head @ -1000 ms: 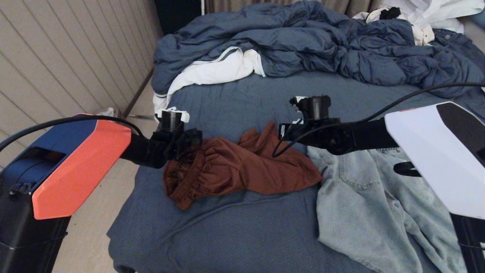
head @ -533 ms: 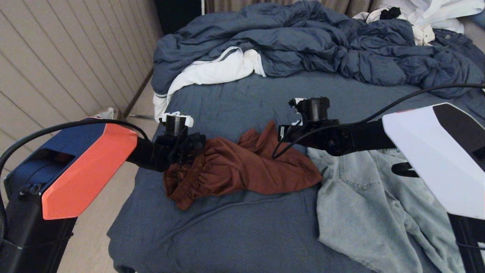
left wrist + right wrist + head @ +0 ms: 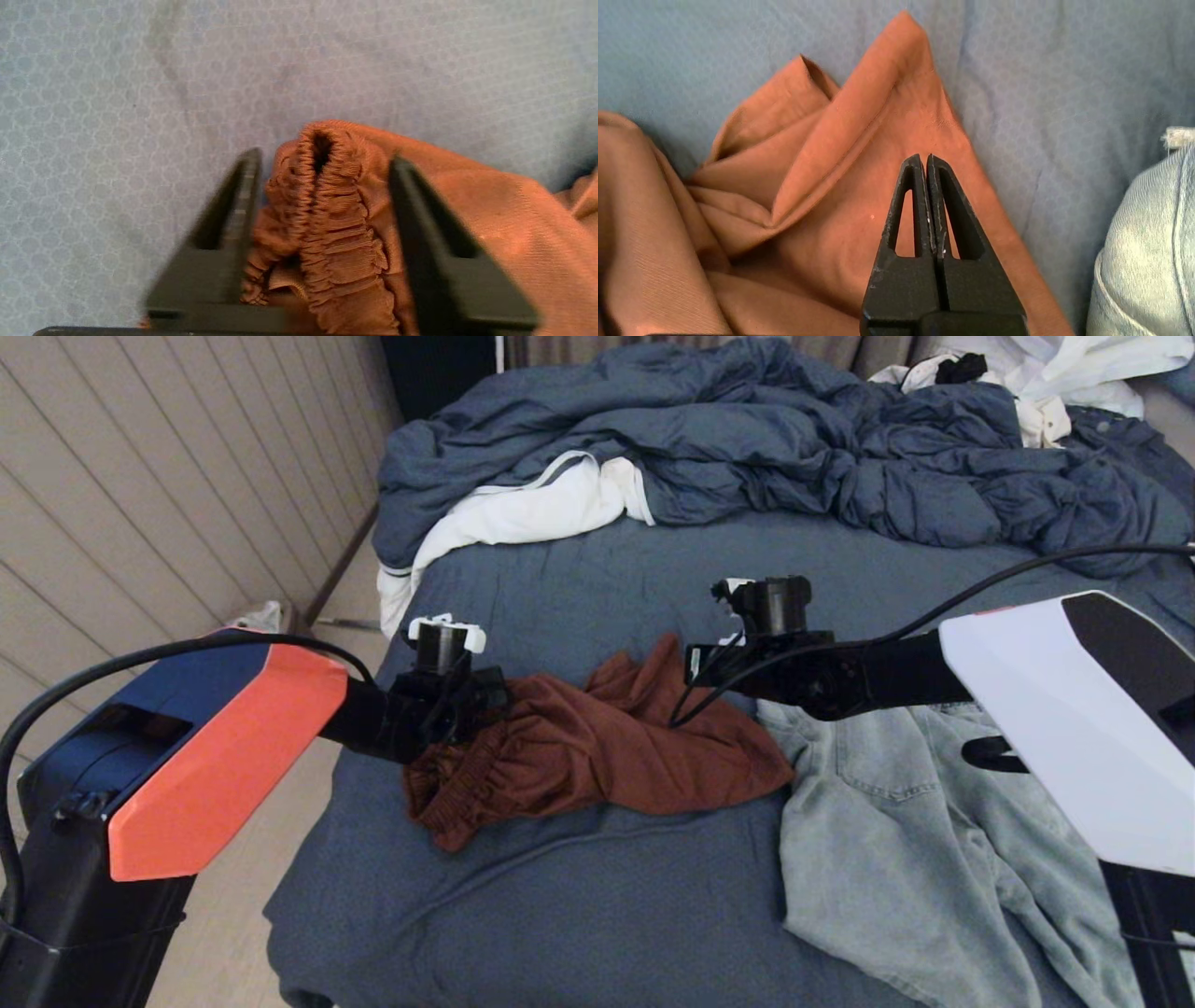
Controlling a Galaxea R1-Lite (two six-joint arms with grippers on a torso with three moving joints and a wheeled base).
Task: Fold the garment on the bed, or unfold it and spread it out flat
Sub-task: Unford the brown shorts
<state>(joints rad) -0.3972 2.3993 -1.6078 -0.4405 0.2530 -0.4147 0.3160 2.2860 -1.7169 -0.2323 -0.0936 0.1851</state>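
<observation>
**Rust shorts bunched on the bed; left tool around the waistband**

We found the rust-brown shorts (image 3: 597, 747) lying crumpled on the slate-blue sheet of the bed (image 3: 579, 915), just beside pale denim shorts (image 3: 934, 840) that touched their hem. The left tool (image 3: 322, 196) straddled the gathered elastic waistband (image 3: 336, 224), its jaws part-way apart with the ruffled band between them and not yet pinched, as far as we could see. The right tool (image 3: 927, 186) hung with its jaws pressed together and holding nothing, over a flat leg panel.

We judged the cloth light, limp and thin, likely to slide and sag from any single hold. The elastic band was the thickest, firmest purchase; a second hold along it or at a hem corner seemed wise for spreading.
</observation>
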